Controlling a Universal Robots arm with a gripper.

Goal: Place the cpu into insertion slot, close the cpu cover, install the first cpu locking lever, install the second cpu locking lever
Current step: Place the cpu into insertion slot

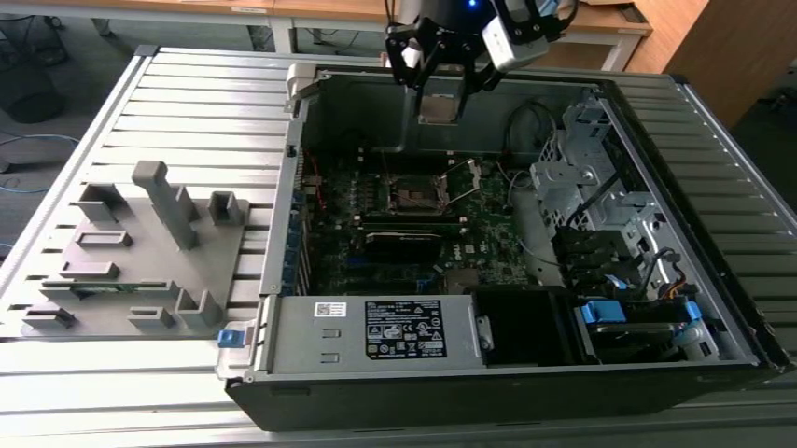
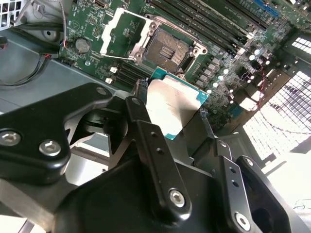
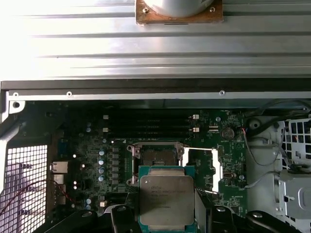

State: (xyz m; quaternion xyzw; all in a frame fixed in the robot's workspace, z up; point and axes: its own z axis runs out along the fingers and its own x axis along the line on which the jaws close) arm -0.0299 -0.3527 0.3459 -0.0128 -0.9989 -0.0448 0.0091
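My gripper (image 1: 442,93) hangs over the far part of the open computer case, shut on the cpu (image 1: 440,105), a flat square chip with a grey metal top. In both wrist views the cpu (image 2: 172,109) (image 3: 166,201) sits between my black fingers (image 2: 141,124). The insertion slot (image 1: 412,194) lies below on the green motherboard, open, its dark centre bare (image 2: 167,48) (image 3: 156,156). The cpu cover (image 1: 464,180) is swung open beside the slot, a silvery frame (image 2: 124,31) (image 3: 201,167). The cpu is above the slot and apart from it.
A grey power supply (image 1: 373,329) with a white-and-black label fills the near end of the case. Drive cages and cables (image 1: 598,196) stand at the exterior view's right. A grey fixture plate (image 1: 137,252) lies on the slatted table at the left. Long memory slots (image 3: 146,127) run beside the socket.
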